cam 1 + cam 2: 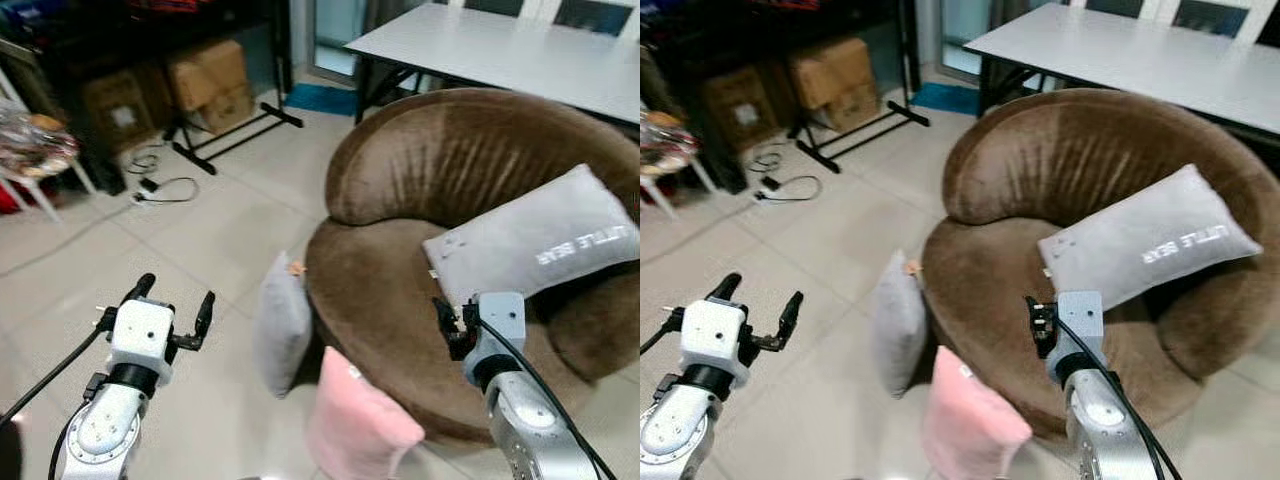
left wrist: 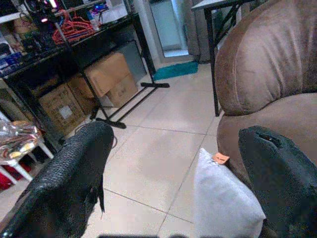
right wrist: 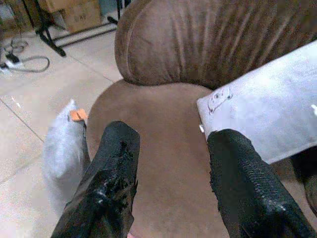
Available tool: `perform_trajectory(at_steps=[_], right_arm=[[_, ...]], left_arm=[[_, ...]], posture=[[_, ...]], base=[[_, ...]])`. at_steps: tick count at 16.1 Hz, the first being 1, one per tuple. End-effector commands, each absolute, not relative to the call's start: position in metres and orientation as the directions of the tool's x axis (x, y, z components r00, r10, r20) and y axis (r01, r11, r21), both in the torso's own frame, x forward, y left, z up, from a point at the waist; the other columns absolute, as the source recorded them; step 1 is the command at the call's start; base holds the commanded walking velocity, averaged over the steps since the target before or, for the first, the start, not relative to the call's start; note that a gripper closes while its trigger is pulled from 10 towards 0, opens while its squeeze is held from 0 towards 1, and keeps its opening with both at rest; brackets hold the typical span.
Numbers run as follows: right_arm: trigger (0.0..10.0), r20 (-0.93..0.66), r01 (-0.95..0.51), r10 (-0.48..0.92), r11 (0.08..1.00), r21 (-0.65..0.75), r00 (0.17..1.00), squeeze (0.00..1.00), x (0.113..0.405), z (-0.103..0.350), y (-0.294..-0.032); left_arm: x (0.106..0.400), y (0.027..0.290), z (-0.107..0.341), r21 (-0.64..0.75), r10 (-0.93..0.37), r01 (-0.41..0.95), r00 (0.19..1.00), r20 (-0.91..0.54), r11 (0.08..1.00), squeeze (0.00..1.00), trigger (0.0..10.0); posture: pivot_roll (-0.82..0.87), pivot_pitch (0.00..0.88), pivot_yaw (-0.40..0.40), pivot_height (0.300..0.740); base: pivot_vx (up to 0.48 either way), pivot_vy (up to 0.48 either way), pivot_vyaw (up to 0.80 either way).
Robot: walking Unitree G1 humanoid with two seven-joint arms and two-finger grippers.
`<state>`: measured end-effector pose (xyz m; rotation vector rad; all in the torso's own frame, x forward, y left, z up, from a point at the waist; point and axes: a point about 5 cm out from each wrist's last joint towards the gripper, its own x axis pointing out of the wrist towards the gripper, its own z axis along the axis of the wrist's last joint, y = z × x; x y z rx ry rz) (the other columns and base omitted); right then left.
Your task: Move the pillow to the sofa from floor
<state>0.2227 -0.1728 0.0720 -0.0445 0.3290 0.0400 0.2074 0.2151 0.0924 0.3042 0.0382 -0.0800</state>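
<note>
The left gripper (image 1: pixel 175 308) hangs over the tiles with its fingers spread wide and nothing between them. The right gripper (image 3: pixel 171 163), also spread and empty, hovers above the seat of the brown sofa (image 1: pixel 400 290). A grey pillow (image 1: pixel 281 325) and a pink pillow (image 1: pixel 357 420) stand on the floor (image 1: pixel 190 250), leaning against the sofa's front. On the seat lies a long grey cushion (image 1: pixel 540 240) printed "LITTLE BEAR", the letters seen upside down.

Long pillow (image 1: pixel 530 243) on sofa (image 1: pixel 420 180); two pillows (image 1: pixel 281 322) (image 1: pixel 357 423) on floor against sofa front; table (image 1: pixel 520 50) behind.
</note>
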Motion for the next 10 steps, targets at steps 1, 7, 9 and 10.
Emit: perform_trajectory(at_steps=[1, 7, 9, 10], right_arm=[[10.0, -0.33, -0.054, 0.042, 0.998, -0.028, 0.943, 0.0, 0.225, 0.07, -0.173], [10.0, -0.354, -0.051, 0.042, 0.999, -0.017, 0.934, 0.0, 0.228, 0.064, -0.174], [10.0, -0.353, -0.048, 0.039, 0.999, -0.017, 0.935, 0.0, 0.229, 0.064, -0.175], [10.0, -0.35, -0.055, 0.043, 0.998, -0.023, 0.936, 0.0, 0.229, 0.065, -0.175]], left_arm=[[0.206, 0.211, 0.091, 0.306, -0.069, 0.079, 0.997, -0.045, 0.949, 0.0, 10.0], [0.203, 0.202, 0.094, 0.281, -0.11, 0.11, 0.994, -0.017, 0.954, 0.0, 10.0], [0.203, 0.201, 0.094, 0.281, -0.111, 0.111, 0.994, -0.016, 0.953, 0.0, 10.0], [0.203, 0.202, 0.094, 0.283, -0.112, 0.112, 0.994, -0.017, 0.952, 0.0, 10.0]], posture=[[0.0, 0.015, -0.013, 0.74], [0.0, 0.014, -0.031, 0.74], [0.0, 0.015, -0.028, 0.74], [0.0, 0.015, -0.028, 0.74]], base=[[0.0, 0.0, 0.0], [0.102, 0.0, -0.53], [0.309, 0.0, -0.34], [0.307, 0.0, 0.0]])
